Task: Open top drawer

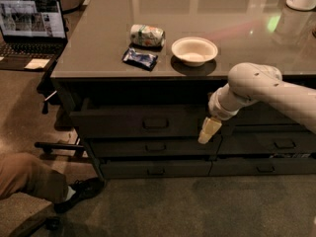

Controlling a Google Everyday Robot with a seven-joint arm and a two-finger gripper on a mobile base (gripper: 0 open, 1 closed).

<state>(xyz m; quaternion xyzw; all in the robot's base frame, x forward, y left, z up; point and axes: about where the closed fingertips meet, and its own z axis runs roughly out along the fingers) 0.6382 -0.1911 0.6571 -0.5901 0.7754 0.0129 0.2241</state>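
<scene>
Camera view: down and across at a dark cabinet (66,95) under a glossy grey surface (98,33).

Upper left of the cabinet front, right below the surface edge: top drawer (113,125). Long axis level, running left to right across the picture. Front panel facing the camera. Small bar handle (155,124) at mid-panel, lying along the same axis. Sits slightly forward of the cabinet face, left end jutting out, with a dark gap above the top edge.

Beneath it, two shallower drawers of like width, upper (123,147) and lower (128,168). To the right, drawers of about the same width.

White arm (256,85) reaching in from the right edge, bent downward at the wrist. Claw (209,130) pale yellow, pointing down and a little left, at the right end of the top drawer's front, over the seam with the right-hand drawers. Well right of the handle. Touching the panel or just in front of it: cannot tell. Wide or narrow: cannot tell.

On the surface: can (147,35) lying on its side, dark packet (140,58) just in front of it, white bowl (194,51) upright to the right, near the front edge.

Far left: open laptop (32,26), screen lit. Lower left, on the floor: leg (27,179) in brown trousers, black shoe (81,194).
</scene>
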